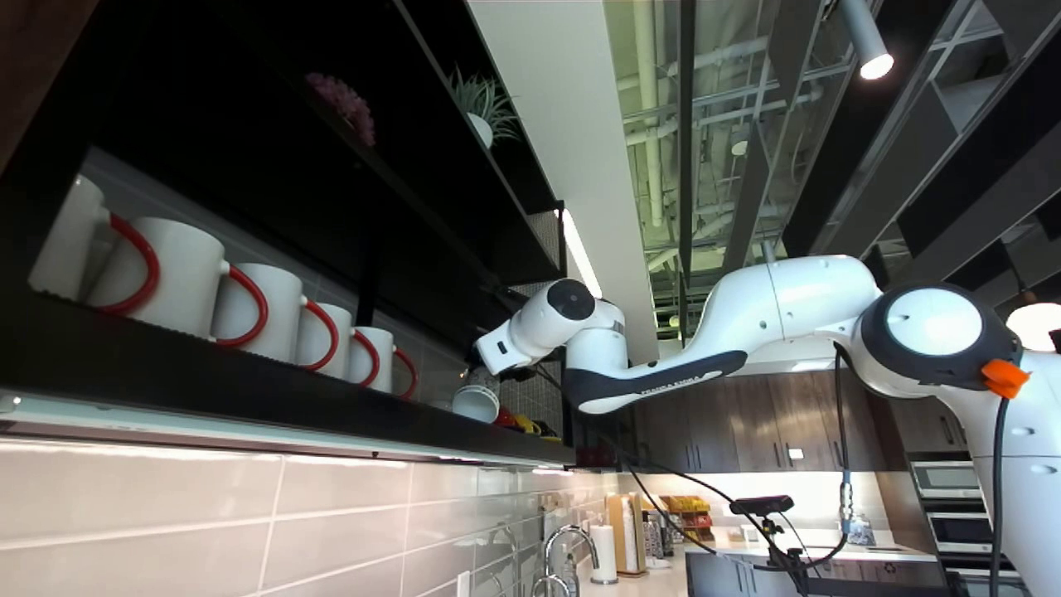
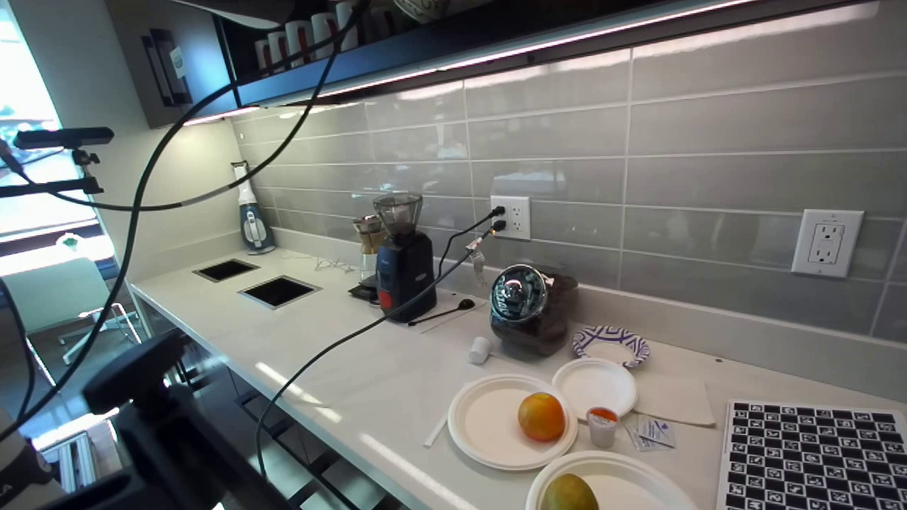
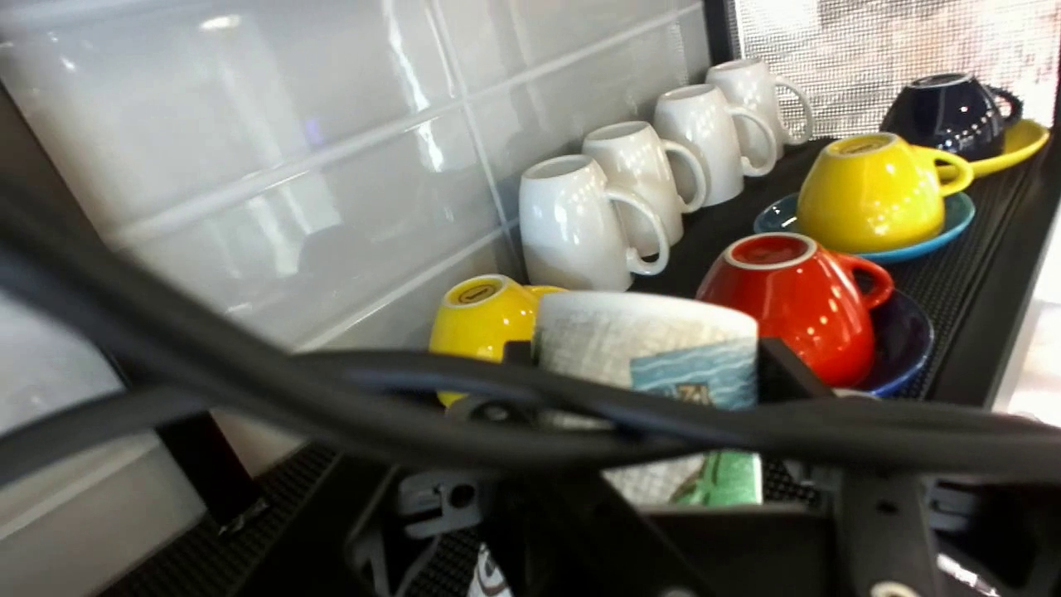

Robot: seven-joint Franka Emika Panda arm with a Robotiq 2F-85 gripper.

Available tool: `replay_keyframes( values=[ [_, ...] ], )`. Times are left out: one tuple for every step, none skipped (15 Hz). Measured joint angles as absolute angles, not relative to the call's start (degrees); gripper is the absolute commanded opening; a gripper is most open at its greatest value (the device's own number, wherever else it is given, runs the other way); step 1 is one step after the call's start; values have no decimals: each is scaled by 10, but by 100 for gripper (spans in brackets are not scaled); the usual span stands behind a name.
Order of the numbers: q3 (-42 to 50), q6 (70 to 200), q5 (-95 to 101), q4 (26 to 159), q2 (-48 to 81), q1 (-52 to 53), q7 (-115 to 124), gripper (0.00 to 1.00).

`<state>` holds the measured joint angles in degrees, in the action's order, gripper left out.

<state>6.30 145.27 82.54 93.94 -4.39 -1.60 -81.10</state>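
A pale, cylindrical, linen-textured mug (image 3: 605, 332), printed blue and green, is grasped by the black hand (image 3: 646, 356). A glossy, rounded red ceramic cup (image 3: 800, 311) is inverted nearby.

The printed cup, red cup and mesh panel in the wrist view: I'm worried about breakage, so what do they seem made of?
The printed cup: perhaps ceramic, its dull finish showing few highlights; plastic is possible.
The red cup: probably glazed ceramic, with sharp glossy highlights and a pale ring around its base.
The mesh panel: likely metal, from its fine grid; finish unclear.
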Motion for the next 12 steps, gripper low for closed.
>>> replay_keyframes(
  values=[
    [63, 1463, 836, 941, -44, -17, -811, 42],
    [62, 1470, 846, 942, -44, -18, -810, 42],
    [62, 1476, 854, 943, -44, -18, -810, 42],
    [61, 1483, 866, 943, -44, -18, -809, 42],
    [60, 1490, 880, 944, -44, -18, -807, 42],
    [60, 1497, 898, 944, -44, -18, -801, 42],
    [60, 1505, 918, 944, -44, -18, -794, 42],
    [60, 1512, 939, 944, -44, -18, -784, 42],
    [60, 1518, 961, 944, -44, -18, -773, 42],
    [60, 1523, 984, 944, -44, -18, -759, 42],
    [60, 1526, 1005, 944, -44, -18, -747, 42],
    [60, 1526, 1021, 944, -43, -18, -735, 42]
  ],
)
